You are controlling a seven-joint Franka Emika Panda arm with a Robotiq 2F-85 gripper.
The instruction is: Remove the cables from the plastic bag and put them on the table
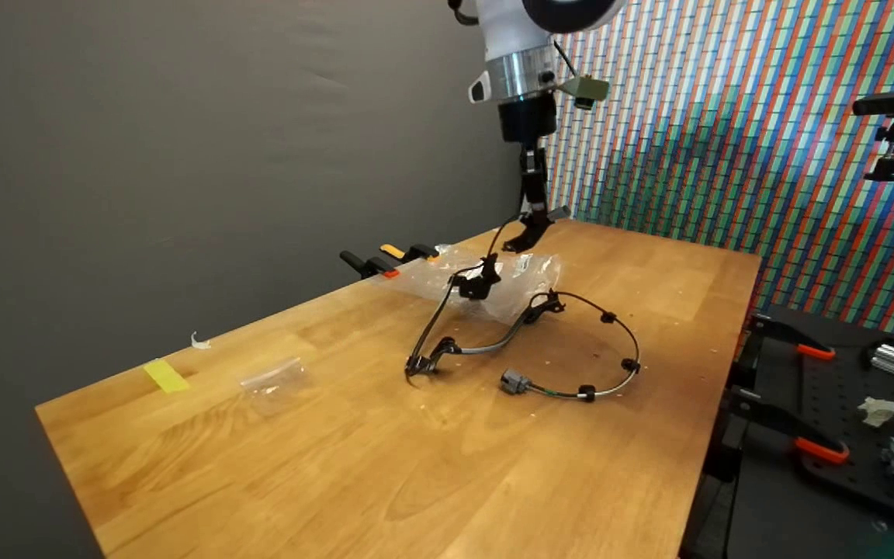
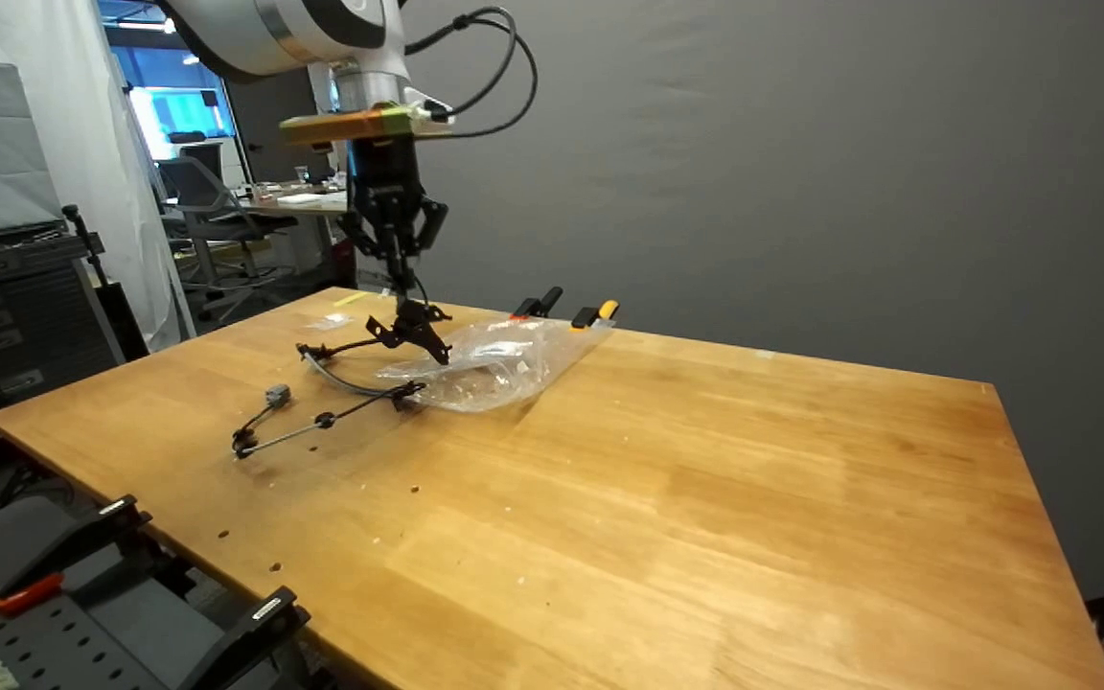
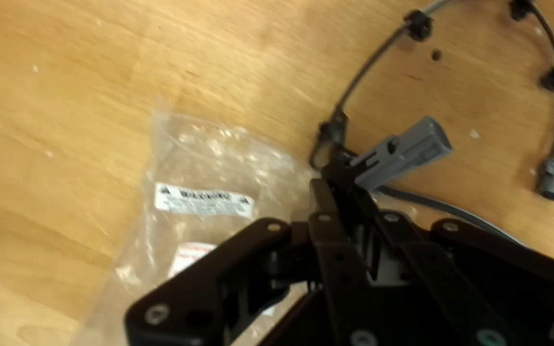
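Cable (image 1: pixel 482 350) loops on the table (image 2: pixel 753 517) beside the clear plastic bag (image 2: pixel 494 364), one end raised — your gripper (image 3: pixel 345 190) pinches it tight by a grey connector (image 3: pixel 411 154). The bag sprawls below your grip, with a black-handled clamp (image 2: pixel 538 305) and a yellow-handled clamp (image 2: pixel 588 317) near it at the table's edge — a small clear bag (image 1: pixel 272 380) and a yellow strip (image 1: pixel 167 376) lie well apart from your cable.

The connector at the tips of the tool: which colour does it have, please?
This connector is grey; it shows best in the wrist view.
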